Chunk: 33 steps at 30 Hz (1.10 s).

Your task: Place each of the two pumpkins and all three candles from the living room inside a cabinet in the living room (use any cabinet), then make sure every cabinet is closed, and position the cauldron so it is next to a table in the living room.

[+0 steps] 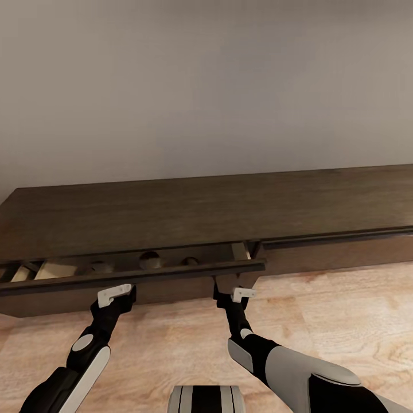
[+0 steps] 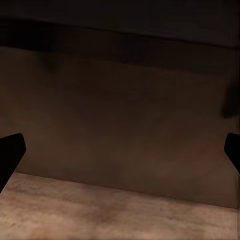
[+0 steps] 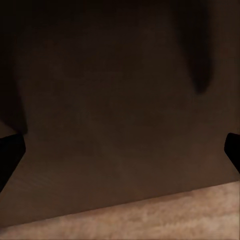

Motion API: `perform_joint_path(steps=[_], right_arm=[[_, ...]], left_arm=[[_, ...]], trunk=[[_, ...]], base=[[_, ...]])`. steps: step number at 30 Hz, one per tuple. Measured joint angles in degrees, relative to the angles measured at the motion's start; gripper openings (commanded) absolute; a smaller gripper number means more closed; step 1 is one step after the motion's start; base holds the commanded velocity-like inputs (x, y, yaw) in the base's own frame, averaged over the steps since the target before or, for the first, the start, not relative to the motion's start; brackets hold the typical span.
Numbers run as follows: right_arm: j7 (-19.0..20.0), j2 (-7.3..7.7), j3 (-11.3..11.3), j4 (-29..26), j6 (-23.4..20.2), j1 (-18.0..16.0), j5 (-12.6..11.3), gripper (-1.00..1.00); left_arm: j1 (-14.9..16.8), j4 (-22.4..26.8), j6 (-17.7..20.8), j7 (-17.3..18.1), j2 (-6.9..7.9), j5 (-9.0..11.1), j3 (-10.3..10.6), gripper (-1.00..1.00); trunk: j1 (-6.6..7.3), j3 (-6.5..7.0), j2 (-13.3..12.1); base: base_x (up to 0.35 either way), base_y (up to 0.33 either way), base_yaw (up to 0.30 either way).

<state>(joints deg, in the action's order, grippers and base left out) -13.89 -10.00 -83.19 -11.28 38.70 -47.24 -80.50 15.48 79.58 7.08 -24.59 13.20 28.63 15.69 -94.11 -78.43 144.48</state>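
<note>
Nearest in, the robot's two arms reached forward over the pale wood floor (image 1: 321, 321), both low and pointed at the cabinet (image 1: 206, 212). The left pincer (image 1: 117, 299) sat right up at the front of the left drawer (image 1: 132, 281); from the left wrist view its fingertips (image 2: 10, 155) stood far apart at the frame's edges, so it was wide, with nothing between them but dark wood. The right pincer (image 1: 232, 296) was just beside the drawer's right end, tucked under its top edge, and the right wrist view told the same story: fingertips (image 3: 10, 152) spread wide, gripping nothing, dark panel close ahead. Whether either pincer actually touched the drawer front could not be told.

Next out, that drawer was pulled partway open, a narrow gap showing a pale beige interior. Inside the gap, a couple of rounded dark shapes (image 1: 150, 260) peeked out in shadow, toward the middle; their exact number was unclear. The drawer to the right (image 1: 338, 238) looked nearly shut.

Beyond, the long dark brown top ran left to right, and behind it stood a plain grey wall (image 1: 206, 86).
</note>
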Motion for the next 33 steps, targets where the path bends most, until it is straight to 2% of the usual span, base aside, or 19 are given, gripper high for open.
perform_joint_path(steps=[8, 21, 30, 33], right_arm=[[-0.01, 0.0, -0.09, -0.01, -0.08, 0.01, 0.06, 1.0], [0.0, 0.0, 0.0, 0.0, -0.05, 0.0, 0.0, 1.0], [0.0, 0.0, 0.0, 0.0, -0.05, 0.0, 0.0, 1.0], [0.0, 0.0, 0.0, 0.0, -0.05, 0.0, -0.01, 1.0]], left_arm=[[-0.03, 0.31, 0.05, -0.06, 0.0, -0.01, -0.03, 1.0], [0.02, 0.31, 0.05, -0.09, 0.0, -0.02, -0.03, 1.0], [0.0, 0.32, 0.13, -0.15, 0.0, 0.01, -0.04, 1.0], [-0.05, 0.4, 0.07, -0.17, 0.0, 0.0, 0.01, 1.0]], trunk=[[0.0, 0.0, 0.0], [0.0, 0.0, 0.0], [0.01, 0.0, 0.0], [-0.02, 0.0, 0.0]], base=[[0.04, 0.0, 0.0], [-0.072, 0.0, 0.0], [0.138, 0.057, 0.0], [-0.211, 0.005, 0.0]])
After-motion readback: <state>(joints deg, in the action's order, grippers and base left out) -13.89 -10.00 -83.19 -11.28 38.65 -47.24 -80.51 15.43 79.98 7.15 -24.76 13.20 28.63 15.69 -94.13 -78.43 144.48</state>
